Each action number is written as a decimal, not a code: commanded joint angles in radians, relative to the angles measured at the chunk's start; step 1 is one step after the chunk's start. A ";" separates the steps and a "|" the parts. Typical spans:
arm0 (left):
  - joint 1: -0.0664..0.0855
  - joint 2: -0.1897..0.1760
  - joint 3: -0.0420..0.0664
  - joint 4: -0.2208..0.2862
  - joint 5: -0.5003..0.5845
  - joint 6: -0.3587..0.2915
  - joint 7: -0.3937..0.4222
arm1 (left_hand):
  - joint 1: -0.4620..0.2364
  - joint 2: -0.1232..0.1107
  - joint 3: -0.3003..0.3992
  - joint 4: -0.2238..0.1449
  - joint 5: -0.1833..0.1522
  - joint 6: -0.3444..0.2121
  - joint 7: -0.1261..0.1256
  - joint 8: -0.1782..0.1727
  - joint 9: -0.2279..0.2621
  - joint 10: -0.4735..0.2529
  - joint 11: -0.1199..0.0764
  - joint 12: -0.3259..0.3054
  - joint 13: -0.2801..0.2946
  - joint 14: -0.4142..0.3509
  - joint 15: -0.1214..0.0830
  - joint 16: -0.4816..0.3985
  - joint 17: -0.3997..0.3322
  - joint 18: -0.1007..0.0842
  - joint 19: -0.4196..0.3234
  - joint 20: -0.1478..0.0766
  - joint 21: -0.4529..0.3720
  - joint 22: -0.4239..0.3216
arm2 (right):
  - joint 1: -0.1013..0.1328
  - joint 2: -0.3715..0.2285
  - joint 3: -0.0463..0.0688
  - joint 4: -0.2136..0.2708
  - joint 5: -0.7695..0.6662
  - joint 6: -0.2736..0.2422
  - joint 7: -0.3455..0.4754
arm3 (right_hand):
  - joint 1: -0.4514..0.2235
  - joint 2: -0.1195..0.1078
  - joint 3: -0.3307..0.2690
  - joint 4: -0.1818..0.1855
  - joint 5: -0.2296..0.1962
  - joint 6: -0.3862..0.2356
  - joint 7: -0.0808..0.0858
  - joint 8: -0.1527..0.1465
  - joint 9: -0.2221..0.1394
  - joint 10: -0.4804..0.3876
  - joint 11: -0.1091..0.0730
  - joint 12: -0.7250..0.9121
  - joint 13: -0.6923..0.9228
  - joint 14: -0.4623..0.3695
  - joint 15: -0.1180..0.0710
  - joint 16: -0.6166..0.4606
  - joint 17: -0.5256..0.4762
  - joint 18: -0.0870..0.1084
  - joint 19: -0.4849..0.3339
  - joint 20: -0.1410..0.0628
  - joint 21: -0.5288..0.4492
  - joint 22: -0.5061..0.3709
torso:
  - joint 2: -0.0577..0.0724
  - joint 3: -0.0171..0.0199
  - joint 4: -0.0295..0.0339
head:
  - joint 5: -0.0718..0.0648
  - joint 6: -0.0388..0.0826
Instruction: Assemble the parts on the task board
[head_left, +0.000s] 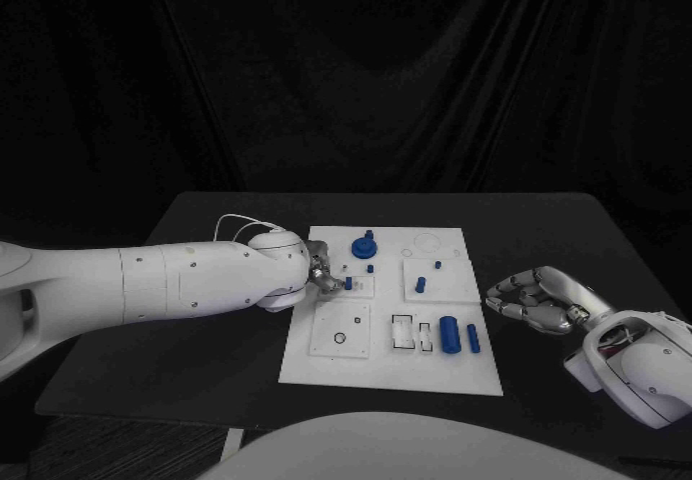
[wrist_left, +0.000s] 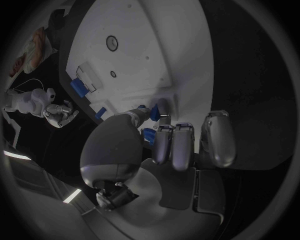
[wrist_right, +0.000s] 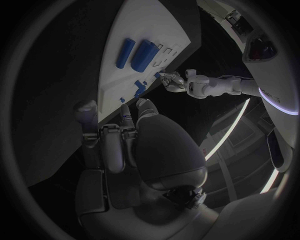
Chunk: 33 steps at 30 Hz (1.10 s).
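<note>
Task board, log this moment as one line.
left hand: pinching small blue part over task board | right hand: curled, empty, off board | two blue cylinders: lying on board

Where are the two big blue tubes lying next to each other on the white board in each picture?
Head view: the two blue tubes lie on the task board, low on its right side.
Left wrist view: they are the blue pieces at the board's edge, near the right hand.
Right wrist view: they lie up top.
Shared landmark: the white task board.
</note>
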<state>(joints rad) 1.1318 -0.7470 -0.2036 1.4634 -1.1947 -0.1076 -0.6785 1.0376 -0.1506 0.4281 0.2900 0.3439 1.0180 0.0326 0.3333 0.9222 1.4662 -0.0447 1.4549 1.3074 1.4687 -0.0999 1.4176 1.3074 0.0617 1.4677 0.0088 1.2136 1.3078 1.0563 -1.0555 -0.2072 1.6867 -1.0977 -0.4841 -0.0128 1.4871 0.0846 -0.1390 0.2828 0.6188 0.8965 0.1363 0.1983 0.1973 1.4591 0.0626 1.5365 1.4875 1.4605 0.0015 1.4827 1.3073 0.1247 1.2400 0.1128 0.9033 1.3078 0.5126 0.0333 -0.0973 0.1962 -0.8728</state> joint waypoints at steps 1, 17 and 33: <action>-0.015 0.001 -0.010 -0.002 -0.003 0.056 -0.023 | -0.007 -0.001 -0.012 0.000 -0.007 -0.015 0.001 -0.008 0.003 0.015 0.007 -0.001 0.179 0.074 0.007 -0.005 0.166 0.005 0.017 0.009 -0.006 0.172 | -0.004 -0.001 0.000 0.002 -0.005 -0.005 -0.013 | 0.008 0.000 0.004 0.000 0.004 -0.005 0.004 0.004 -0.001 0.044 0.002 -0.006 0.027 0.036 0.001 -0.004 0.146 0.008 -0.006 -0.002 -0.005 0.087 | 0.000 0.0001 -0.0002 | 0.000 0.000; -0.017 -0.003 -0.010 0.000 -0.015 0.052 -0.033 | 0.006 -0.002 -0.047 -0.001 -0.022 -0.023 0.001 0.005 0.023 0.017 0.007 0.001 0.181 0.075 0.007 -0.006 0.166 0.005 0.019 0.009 -0.008 0.172 | -0.009 -0.001 0.000 0.003 -0.005 -0.007 -0.008 | 0.008 -0.001 0.004 0.000 0.004 -0.005 0.005 0.004 -0.001 0.044 0.002 -0.006 0.027 0.036 0.001 -0.004 0.146 0.008 -0.006 -0.002 -0.005 0.087 | 0.000 0.0003 0.0001 | -0.001 0.000; -0.017 -0.010 -0.010 0.004 -0.017 0.061 -0.032 | 0.014 -0.001 -0.068 0.001 -0.030 -0.032 0.001 0.014 0.037 0.018 0.008 0.002 0.181 0.075 0.007 -0.008 0.165 0.005 0.020 0.009 -0.011 0.171 | -0.010 0.000 0.000 0.001 -0.005 -0.005 -0.009 | 0.008 -0.002 0.004 0.000 0.004 -0.005 0.005 0.004 -0.001 0.044 0.002 -0.006 0.027 0.035 0.001 -0.004 0.145 0.008 -0.006 -0.002 -0.005 0.087 | 0.000 0.0003 0.0003 | 0.000 0.000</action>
<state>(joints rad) 1.1299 -0.7538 -0.2028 1.4707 -1.2221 -0.0978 -0.6785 1.0398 -0.1527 0.3657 0.2924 0.3191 1.0038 0.0214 0.3429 0.9575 1.4662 -0.0447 1.4550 1.3074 1.4687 -0.1000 1.4154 1.3073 0.0617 1.4640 0.0124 1.2062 1.3076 1.0490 -1.0550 -0.2072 1.6865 -1.0977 -0.4841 -0.0122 1.4870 0.0845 -0.1390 0.2828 0.6188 0.8965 0.1362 0.1983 0.1974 1.4571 0.0646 1.5341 1.4875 1.4604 0.0016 1.4827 1.3073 0.1247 1.2400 0.1128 0.9034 1.3074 0.5126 0.0334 -0.0973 0.1964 -0.8728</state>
